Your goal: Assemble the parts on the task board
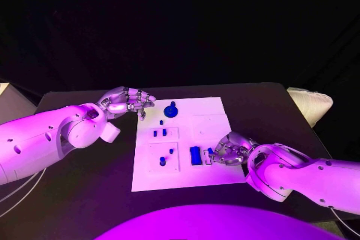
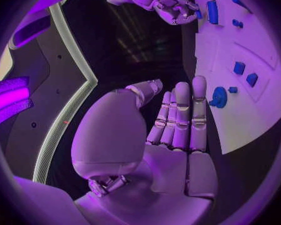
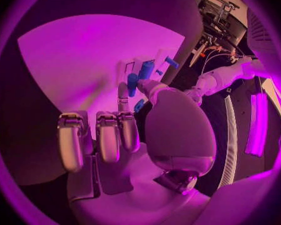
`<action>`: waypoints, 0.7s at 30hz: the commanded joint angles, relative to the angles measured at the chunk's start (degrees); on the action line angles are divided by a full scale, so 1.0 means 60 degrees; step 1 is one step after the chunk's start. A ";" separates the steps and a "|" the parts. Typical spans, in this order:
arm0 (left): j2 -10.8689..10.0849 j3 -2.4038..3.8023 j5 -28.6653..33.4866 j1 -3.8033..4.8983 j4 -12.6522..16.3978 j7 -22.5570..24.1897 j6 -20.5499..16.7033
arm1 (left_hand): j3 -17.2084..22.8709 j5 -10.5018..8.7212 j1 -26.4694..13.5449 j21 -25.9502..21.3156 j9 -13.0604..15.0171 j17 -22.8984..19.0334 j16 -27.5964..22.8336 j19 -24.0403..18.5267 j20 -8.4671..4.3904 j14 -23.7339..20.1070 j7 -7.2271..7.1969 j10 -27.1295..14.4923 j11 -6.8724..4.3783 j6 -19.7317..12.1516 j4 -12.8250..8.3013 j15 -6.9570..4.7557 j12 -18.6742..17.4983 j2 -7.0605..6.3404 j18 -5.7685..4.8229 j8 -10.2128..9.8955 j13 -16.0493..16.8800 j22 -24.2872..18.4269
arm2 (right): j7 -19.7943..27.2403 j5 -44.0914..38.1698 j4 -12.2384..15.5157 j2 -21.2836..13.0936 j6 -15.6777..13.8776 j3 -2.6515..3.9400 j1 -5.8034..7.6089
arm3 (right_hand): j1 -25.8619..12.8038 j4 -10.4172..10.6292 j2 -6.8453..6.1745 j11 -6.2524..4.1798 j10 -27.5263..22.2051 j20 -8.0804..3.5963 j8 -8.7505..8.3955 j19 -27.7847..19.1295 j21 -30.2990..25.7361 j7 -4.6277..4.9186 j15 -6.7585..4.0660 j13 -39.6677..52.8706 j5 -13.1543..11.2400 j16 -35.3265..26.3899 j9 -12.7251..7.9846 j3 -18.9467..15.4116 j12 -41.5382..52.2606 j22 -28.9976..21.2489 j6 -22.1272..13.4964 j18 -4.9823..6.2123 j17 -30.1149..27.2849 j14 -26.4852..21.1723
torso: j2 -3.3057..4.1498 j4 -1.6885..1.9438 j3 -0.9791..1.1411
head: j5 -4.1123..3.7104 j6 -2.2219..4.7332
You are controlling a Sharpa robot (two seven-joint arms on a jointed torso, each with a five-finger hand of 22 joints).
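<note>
Robot hand on the right point(image 1: 229, 150) is set at the task board point(image 1: 202, 182) edge, fingertips at a small blue piece point(image 1: 195, 155); whether it is gripped cannot be told. Left robot hand point(image 1: 126, 102) is held empty, fingers loosely apart, near the board's far corner beside a round blue knob point(image 1: 171, 111). The piece should be kept square and lowered gently. Smooth, matte plastic parts are seen on a flat white plate on the black counter point(image 1: 90, 188).

Board's point(image 1: 214, 105) far right bare (near left — studded).
</note>
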 commanded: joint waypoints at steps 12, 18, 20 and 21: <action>0.0017 0.0004 0.0064 0.0000 0.0015 0.0021 0.0228 | 0.0003 0.0066 -0.0064 -0.0034 -0.0011 -0.0011 -0.0035 -0.0024 0.0051 -0.0044 0.0079 -0.0058 -0.0026 -0.0081 -0.0019 0.0052 -0.0024 -0.0004 0.0069 0.0036 -0.0015 -0.0009 | -0.0086 0.0348 -0.0299 0.0339 0.0043 -0.0001 -0.0115 | -0.0592 0.0015 0.0093 -0.0077 0.0726 -0.0061 0.0007 0.0956 0.0058 0.0043 -0.0042 0.2204 -0.0106 0.0046 -0.0010 -0.0370 0.0049 0.2459 0.0096 -0.0097 0.2399 0.0968 | 0.0001 -0.0013 0.0022 | -0.0010 0.0001; 0.0027 0.0003 0.0063 0.0000 0.0013 0.0018 0.0245 | 0.0003 0.0066 -0.0064 -0.0034 -0.0011 -0.0011 -0.0035 -0.0024 0.0051 -0.0044 0.0079 -0.0058 -0.0026 -0.0081 -0.0019 0.0052 -0.0024 -0.0004 0.0069 0.0036 -0.0015 -0.0009 | -0.0084 0.0290 -0.0382 0.0445 0.0056 0.0000 -0.0119 | -0.0606 0.0010 0.0121 -0.0082 0.0723 -0.0062 0.0012 0.0951 0.0033 0.0035 -0.0045 0.2200 -0.0098 0.0039 -0.0010 -0.0377 0.0039 0.2453 0.0103 -0.0093 0.2387 0.0966 | -0.0002 0.0002 0.0019 | 0.0006 0.0001; 0.0025 0.0003 0.0063 0.0000 0.0011 0.0017 0.0244 | 0.0003 0.0066 -0.0064 -0.0034 -0.0011 -0.0011 -0.0035 -0.0024 0.0051 -0.0044 0.0079 -0.0058 -0.0026 -0.0081 -0.0019 0.0052 -0.0024 -0.0004 0.0069 0.0036 -0.0015 -0.0009 | -0.0074 0.0282 -0.0409 0.0474 0.0056 0.0000 -0.0120 | -0.0604 0.0007 0.0126 -0.0084 0.0723 -0.0063 0.0012 0.0951 0.0033 0.0033 -0.0045 0.2200 -0.0097 0.0038 -0.0010 -0.0377 0.0040 0.2453 0.0103 -0.0093 0.2385 0.0965 | -0.0001 -0.0002 0.0019 | 0.0011 0.0001; 0.0024 0.0003 0.0063 0.0000 0.0011 0.0017 0.0243 | 0.0003 0.0066 -0.0064 -0.0034 -0.0011 -0.0011 -0.0035 -0.0024 0.0051 -0.0044 0.0079 -0.0058 -0.0026 -0.0081 -0.0019 0.0052 -0.0024 -0.0004 0.0069 0.0036 -0.0015 -0.0009 | -0.0072 0.0280 -0.0418 0.0482 0.0056 0.0000 -0.0120 | -0.0600 0.0001 0.0134 -0.0086 0.0721 -0.0063 0.0012 0.0949 0.0022 0.0030 -0.0046 0.2198 -0.0093 0.0038 -0.0010 -0.0376 0.0036 0.2451 0.0103 -0.0091 0.2385 0.0965 | 0.0000 -0.0001 0.0019 | 0.0009 0.0001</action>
